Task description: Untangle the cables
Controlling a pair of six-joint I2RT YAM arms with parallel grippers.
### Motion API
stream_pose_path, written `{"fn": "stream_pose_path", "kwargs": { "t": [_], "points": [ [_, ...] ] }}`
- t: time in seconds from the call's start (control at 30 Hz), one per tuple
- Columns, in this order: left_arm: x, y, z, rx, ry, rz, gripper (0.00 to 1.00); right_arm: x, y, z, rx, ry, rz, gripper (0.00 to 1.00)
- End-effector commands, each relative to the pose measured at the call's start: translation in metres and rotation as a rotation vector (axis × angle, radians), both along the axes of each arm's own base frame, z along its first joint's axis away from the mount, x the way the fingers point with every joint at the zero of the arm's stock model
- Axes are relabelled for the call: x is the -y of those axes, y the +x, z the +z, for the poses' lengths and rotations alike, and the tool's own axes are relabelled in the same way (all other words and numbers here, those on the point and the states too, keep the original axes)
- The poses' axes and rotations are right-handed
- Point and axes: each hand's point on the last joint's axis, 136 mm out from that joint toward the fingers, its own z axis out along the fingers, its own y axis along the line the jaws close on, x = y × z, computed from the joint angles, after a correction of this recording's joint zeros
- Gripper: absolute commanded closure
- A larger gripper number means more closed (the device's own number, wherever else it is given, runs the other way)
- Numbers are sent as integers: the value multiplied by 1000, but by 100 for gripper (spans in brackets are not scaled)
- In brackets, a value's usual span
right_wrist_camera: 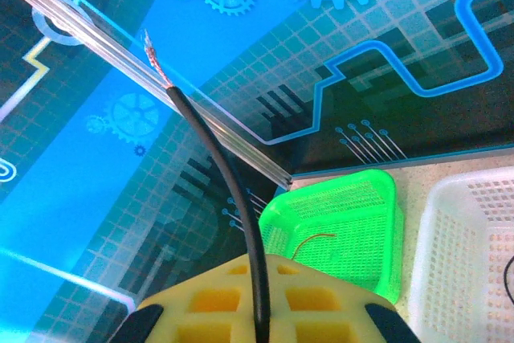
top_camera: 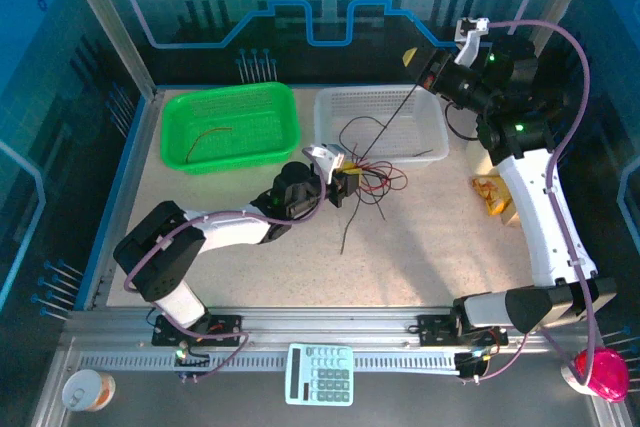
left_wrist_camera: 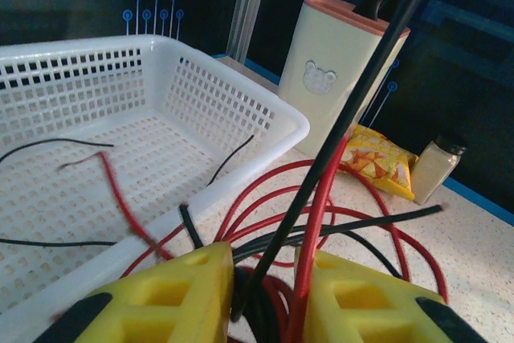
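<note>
One red wire [top_camera: 210, 137] lies alone in the green basket [top_camera: 232, 92]. Judged from this, sorting has begun but is far from complete. Most of the cables [top_camera: 378, 184] hang as a red-and-black knot above the table, just in front of the white basket [top_camera: 428, 122], with loops above its near rim.

Container contents:
- Green basket: the single curled red wire, nothing else visible.
- White basket: a few black strands [left_wrist_camera: 48, 144] on the floor, one trailing over the near rim toward the knot. A blurred red strand [left_wrist_camera: 116, 190] crosses the same area; whether it rests inside cannot be determined.

Claw status:
- The right gripper [right_wrist_camera: 257, 295] is raised near the far right corner of the white basket and clamped on a black cable [right_wrist_camera: 229, 190], which runs taut down to the knot.
- The left gripper [left_wrist_camera: 269, 295] is at the knot, jaws narrowly parted, with the black cable and red loops passing between them. Whether anything is pinched cannot be determined.

Outstanding, by estimate: free the black cable, then separate every cable in the knot
</note>
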Motion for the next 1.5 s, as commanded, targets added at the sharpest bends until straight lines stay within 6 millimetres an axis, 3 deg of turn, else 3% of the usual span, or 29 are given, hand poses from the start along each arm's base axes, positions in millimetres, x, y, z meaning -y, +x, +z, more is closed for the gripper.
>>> {"fn": "stream_pose_path", "kwargs": {
  "t": [0.0, 0.23, 0.47, 0.57, 0.7, 0.83, 0.9, 1.07, 1.17, 1.47],
  "points": [
    [-38, -19, -123, -321, 261, 55, 71, 19, -52, 122, 388, 105, -20, 100],
    [-41, -19, -120, -319, 259, 59, 71, 16, -48, 110, 362, 113, -4, 100],
    [-43, -23, -99, -302, 212, 59, 73, 16, -48, 96, 341, 96, -11, 100],
    [-44, -27, -80, -289, 147, 55, 62, 11, -46, 83, 313, 94, 3, 100],
    [-44, -33, -45, -262, 40, 41, 33, 2, -45, 61, 277, 82, 20, 100],
    [-52, -34, -20, -264, -37, 69, 19, -14, -45, 31, 227, 51, 53, 100],
    [-56, -35, -12, -287, -63, 81, 15, -23, -44, 8, 190, 26, 60, 100],
    [-57, -42, -13, -381, -57, 75, 11, -39, -43, -63, 81, -38, 69, 100],
    [-54, -52, -18, -411, -42, 32, 10, -45, -39, -92, 34, -60, 71, 100],
    [-44, -68, -45, -480, 2, -38, 8, -62, -36, -113, 16, -146, 77, 100]
  ]
}}
